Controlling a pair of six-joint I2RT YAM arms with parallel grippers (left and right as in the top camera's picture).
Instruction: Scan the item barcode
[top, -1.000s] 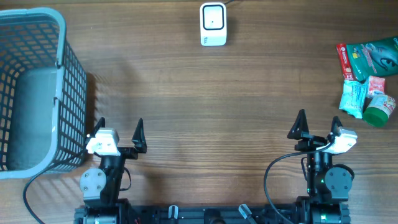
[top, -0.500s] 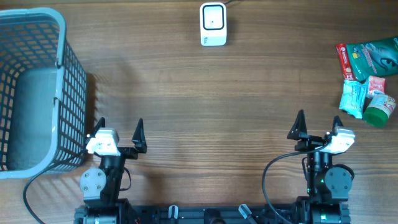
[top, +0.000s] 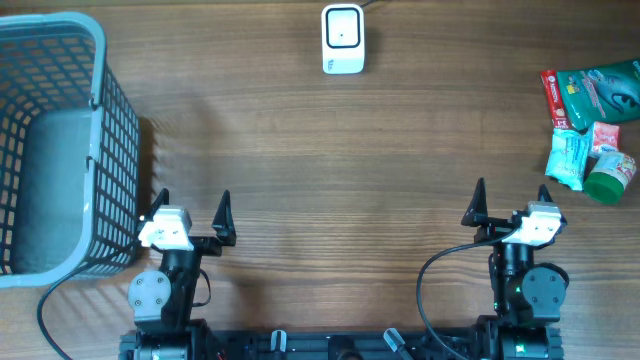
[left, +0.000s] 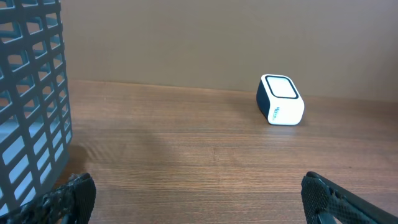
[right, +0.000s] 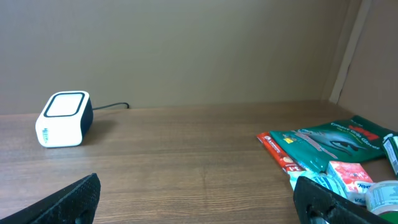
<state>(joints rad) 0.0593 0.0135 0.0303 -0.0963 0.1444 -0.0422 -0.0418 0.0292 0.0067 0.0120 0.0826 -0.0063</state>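
Noting left gripper (top: 192, 203) at the near edge of the table (top: 340, 150), jaws standing wide apart, clamping nothing. Noting right gripper (top: 510, 203) at the same edge on the right side, fingers likewise parted, nothing between them. Both pointing toward the far side.

Looking outward from the left gripper: meeting a grey-blue mesh basket (top: 98, 60) just beside it on the left, upright, filling the left corner. Looking further ahead: spotting the white barcode scanner (top: 343, 38) standing at the far edge, about midway across, dark-rimmed face turned up, thin cable (right: 113, 106) trailing off behind it.

Looking outward from the right gripper: finding the items heaped at the far right, well apart from the scanner and from both grippers. Counting a green pouch (top: 603, 88) with a red strip lying flat, a small pink packet (top: 607, 135) touching it, a pale blue packet (top: 568, 158) beside that, a green-capped container (top: 610, 180) at the near end of the heap. Not making out any barcode at this size.
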